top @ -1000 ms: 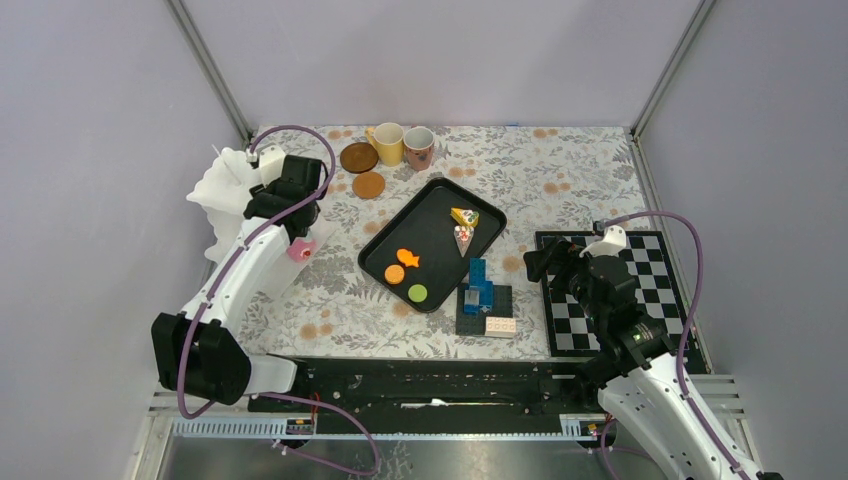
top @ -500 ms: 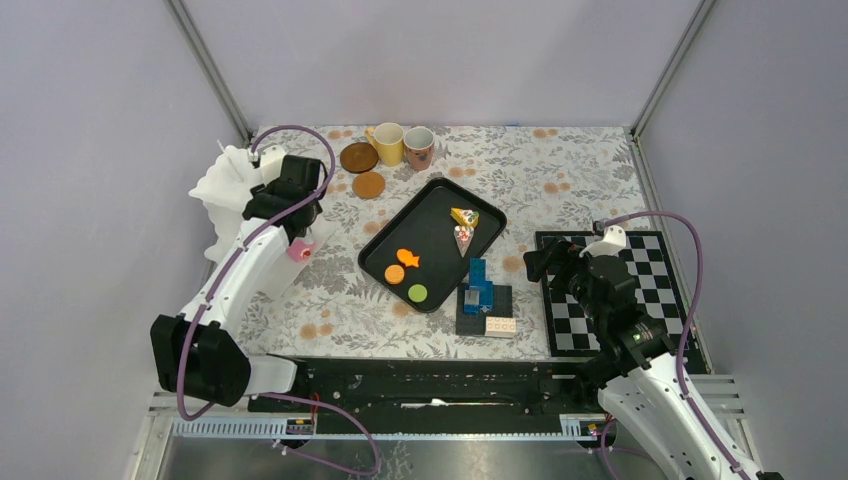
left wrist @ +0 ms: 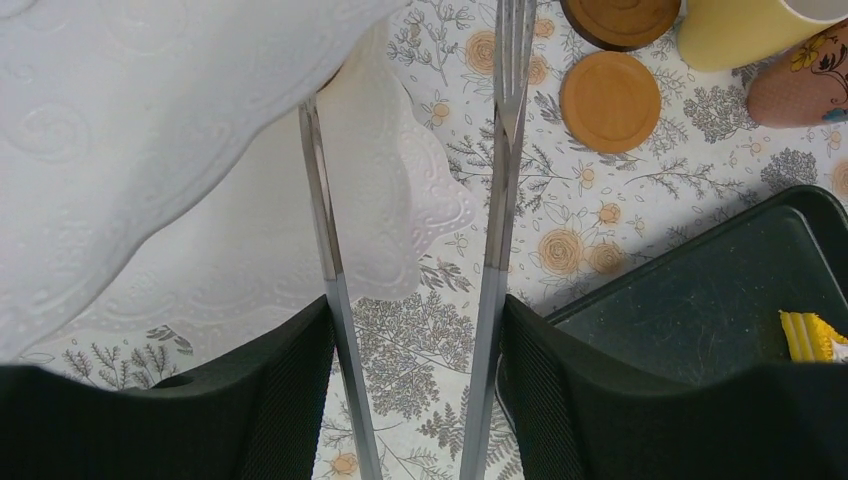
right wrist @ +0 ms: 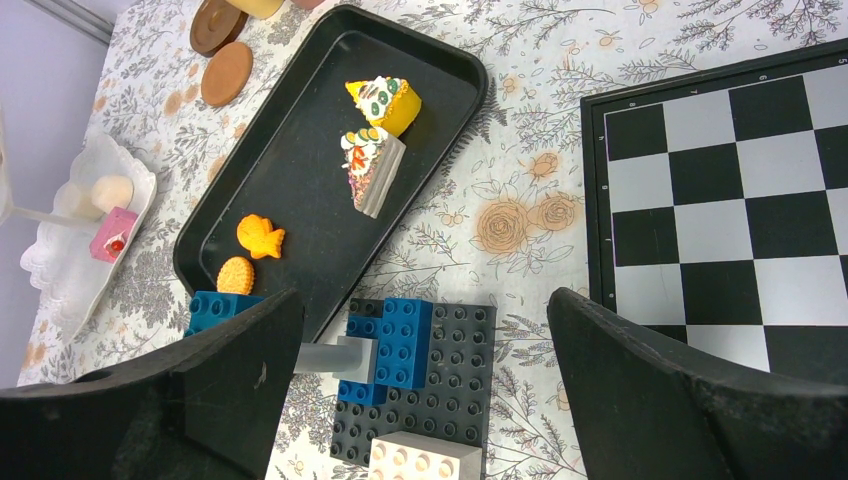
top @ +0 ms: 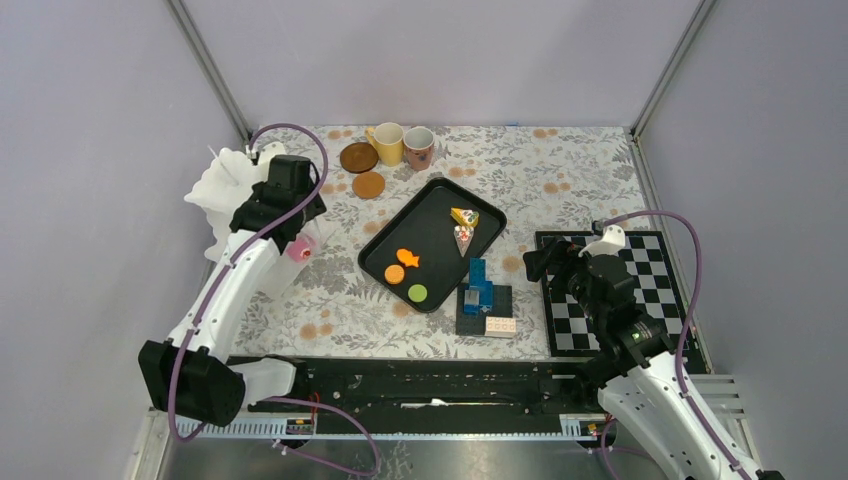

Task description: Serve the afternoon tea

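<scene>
My left gripper (top: pixel 272 200) is part open around the metal tongs (left wrist: pixel 497 200) beside the white tiered stand (top: pixel 222 185). One tong arm runs under the stand's upper plate (left wrist: pixel 120 120). A pink cake (top: pixel 299 250) sits on its lower plate. The black tray (top: pixel 440 200) holds a yellow cake (top: pixel 464 216), a cake slice (top: pixel 463 237), two orange cookies (top: pixel 407 258) and a green cookie (top: pixel 418 293). The yellow mug (top: pixel 388 143), the pinkish mug (top: pixel 419 147) and two brown coasters (top: pixel 359 157) stand at the back. My right gripper (top: pixel 540 262) is open and empty.
A blue and black brick stack (top: pixel 483 297) stands just in front of the tray, to the left of my right gripper (right wrist: pixel 425 390). A chessboard (top: pixel 655 290) lies at the right. The enclosure walls stand close on the left, right and back.
My left arm has shifted a little with the tongs in its grip. The right arm has not moved.
</scene>
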Controlling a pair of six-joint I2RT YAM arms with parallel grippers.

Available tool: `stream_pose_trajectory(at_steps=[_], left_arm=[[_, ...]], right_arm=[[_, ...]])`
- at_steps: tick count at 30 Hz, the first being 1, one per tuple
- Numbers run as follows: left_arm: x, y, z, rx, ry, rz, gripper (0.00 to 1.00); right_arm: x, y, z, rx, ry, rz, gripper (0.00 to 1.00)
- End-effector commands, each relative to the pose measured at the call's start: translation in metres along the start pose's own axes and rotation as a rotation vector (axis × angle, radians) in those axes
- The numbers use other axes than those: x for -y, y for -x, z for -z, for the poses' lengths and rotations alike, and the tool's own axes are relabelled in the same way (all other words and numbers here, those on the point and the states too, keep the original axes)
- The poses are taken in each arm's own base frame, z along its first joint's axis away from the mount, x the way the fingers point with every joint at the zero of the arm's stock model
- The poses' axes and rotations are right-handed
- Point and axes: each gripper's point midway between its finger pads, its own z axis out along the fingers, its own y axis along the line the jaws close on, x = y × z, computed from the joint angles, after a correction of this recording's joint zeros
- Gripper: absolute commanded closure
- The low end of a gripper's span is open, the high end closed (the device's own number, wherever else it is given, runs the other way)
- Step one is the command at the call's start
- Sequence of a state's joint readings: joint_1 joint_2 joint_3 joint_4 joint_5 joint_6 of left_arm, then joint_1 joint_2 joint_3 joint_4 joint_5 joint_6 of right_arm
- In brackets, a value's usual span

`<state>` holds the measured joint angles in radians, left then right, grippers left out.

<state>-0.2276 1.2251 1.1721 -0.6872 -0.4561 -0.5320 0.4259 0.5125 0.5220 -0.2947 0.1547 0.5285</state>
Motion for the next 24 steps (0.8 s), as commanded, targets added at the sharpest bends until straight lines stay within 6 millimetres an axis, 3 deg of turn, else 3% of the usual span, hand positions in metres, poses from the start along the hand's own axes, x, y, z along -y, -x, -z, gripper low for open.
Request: stream_pose_trajectory(at_steps=[1,3,5,10,17,20,24], left_arm=[[-0.005,0.029,0.015,0.094,0.014,0.044,0.39],[-0.010,0.028,0.014,0.093,0.044,0.047,0.39],[-0.003,0.027,0.015,0.087,0.001,0.044,0.39],[0.042,0.028,0.022,0.061,-0.249,-0.004,0.40],[0.091,0.013,0.039,-0.026,-0.532,-0.096,0.42],[0.118,-0.008,0.051,-0.118,-0.684,-0.160,0.42],[0.161,-0.060,0.070,-0.322,-0.871,-0.257,0.41]], right_arm=[[-0.009,0.009,0.000,0.029,0.030,-0.007,0.02],[-0.009,0.010,0.000,0.029,0.030,-0.009,0.02],[-0.010,0.010,0.000,0.030,0.032,-0.009,0.02],[-0.010,0.010,0.000,0.029,0.034,-0.009,0.02],[-0.009,0.008,-0.001,0.026,0.033,-0.007,0.02],[-0.009,0.008,-0.001,0.025,0.031,-0.004,0.02],[-0.009,0.008,-0.001,0.025,0.033,-0.005,0.02]])
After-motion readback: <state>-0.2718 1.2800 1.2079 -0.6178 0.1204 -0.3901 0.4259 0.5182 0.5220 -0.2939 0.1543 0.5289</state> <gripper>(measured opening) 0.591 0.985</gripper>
